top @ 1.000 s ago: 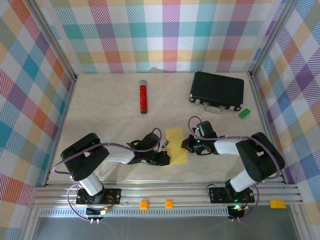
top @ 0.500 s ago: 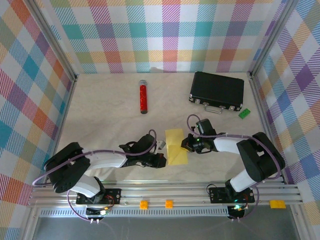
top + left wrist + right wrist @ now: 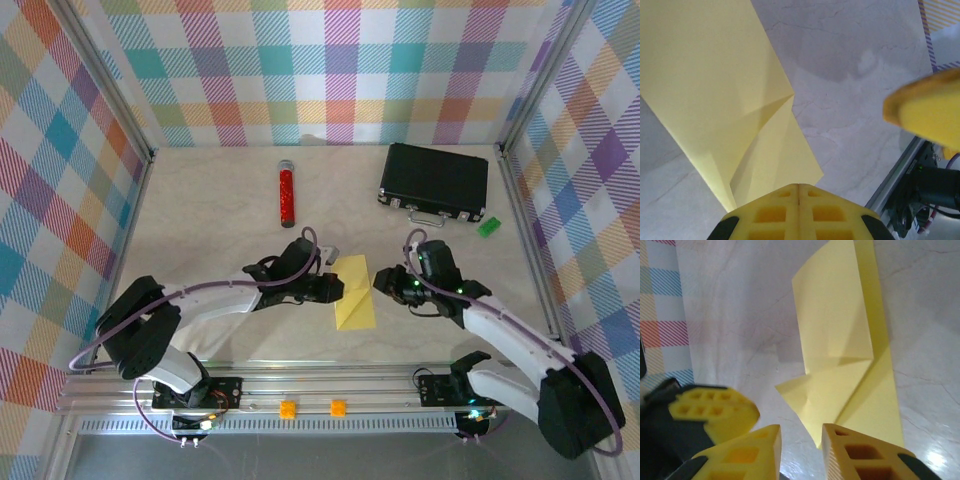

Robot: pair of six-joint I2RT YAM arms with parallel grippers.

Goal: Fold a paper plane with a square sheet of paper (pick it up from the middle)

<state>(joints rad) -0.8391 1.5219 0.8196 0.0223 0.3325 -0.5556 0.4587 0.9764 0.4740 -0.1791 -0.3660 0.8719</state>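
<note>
One creased sheet of paper (image 3: 354, 292), two grippers.
Left gripper (image 3: 328, 287) was closed at its left edge, grip unclear; right gripper (image 3: 801, 432) stood narrowly parted, empty.

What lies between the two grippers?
The creased yellow paper lies on the table between the left gripper and the right gripper; the top view shows it.

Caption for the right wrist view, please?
Right pincer, slightly parted, at a corner of the folded yellow sheet of paper on the table.
</note>
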